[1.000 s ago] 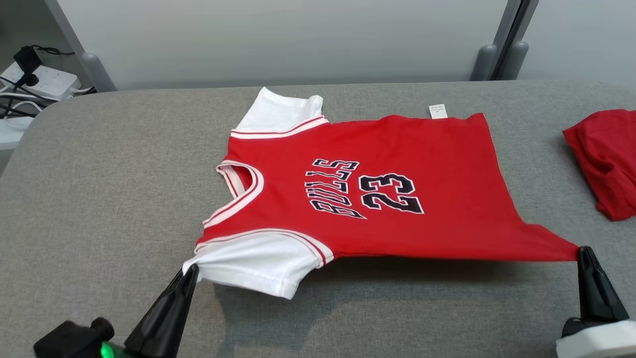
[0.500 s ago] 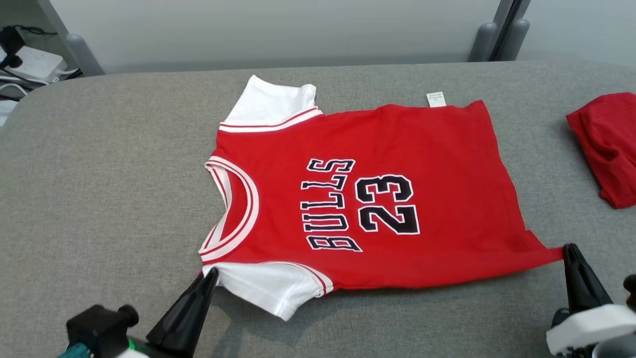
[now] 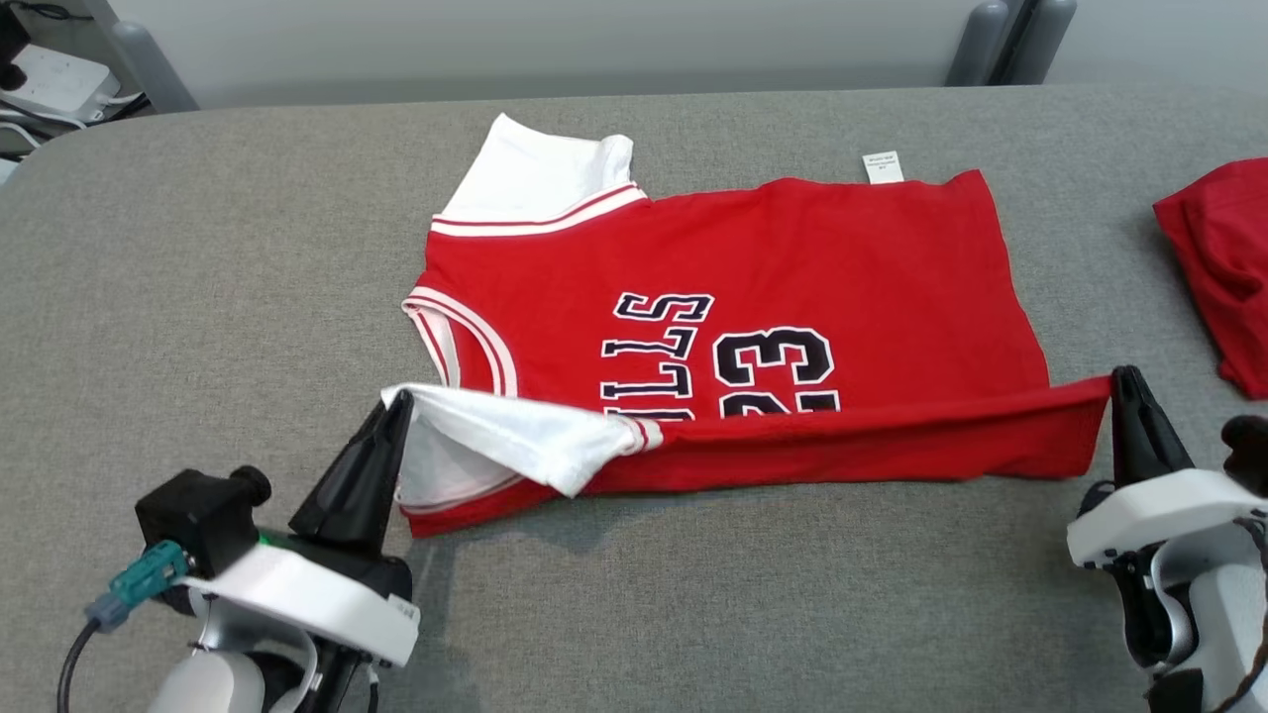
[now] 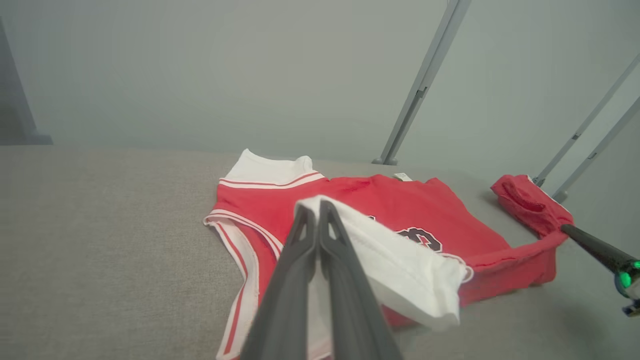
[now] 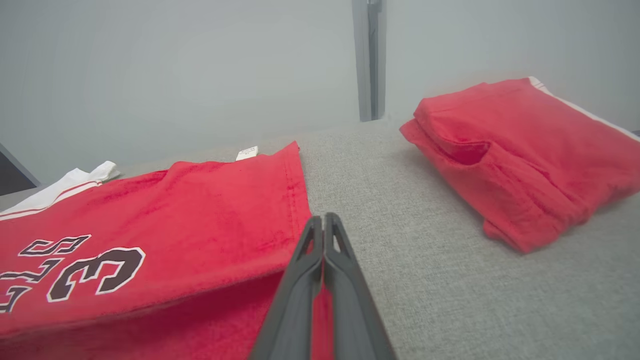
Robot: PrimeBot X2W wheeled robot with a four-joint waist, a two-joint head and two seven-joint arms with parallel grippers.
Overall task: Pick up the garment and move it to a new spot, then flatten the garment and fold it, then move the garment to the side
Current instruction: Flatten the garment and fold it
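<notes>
Fingers on the left gripper (image 3: 400, 398) are pressed together on the white sleeve (image 3: 505, 436), the right gripper (image 3: 1122, 374) likewise on the hem corner, holding the near edge of the jersey (image 3: 792, 248) up over the middle of the table (image 3: 198, 297). I'd worry a thin pinch slips, or one arm leads and skews the fold. From the left wrist the sleeve droops loose; the right wrist shows another folded red garment (image 5: 520, 160) nearby.

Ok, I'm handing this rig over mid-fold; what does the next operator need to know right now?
Left tool: shut on the near white sleeve of the Bulls jersey.
Right tool: shut on its near hem corner.
Jersey: flat on the grey table, near edge lifted over the print.
Done: spread flat, first fold begun.
To do: finish folding, move it aside.
Another red garment lies on the right.
</notes>
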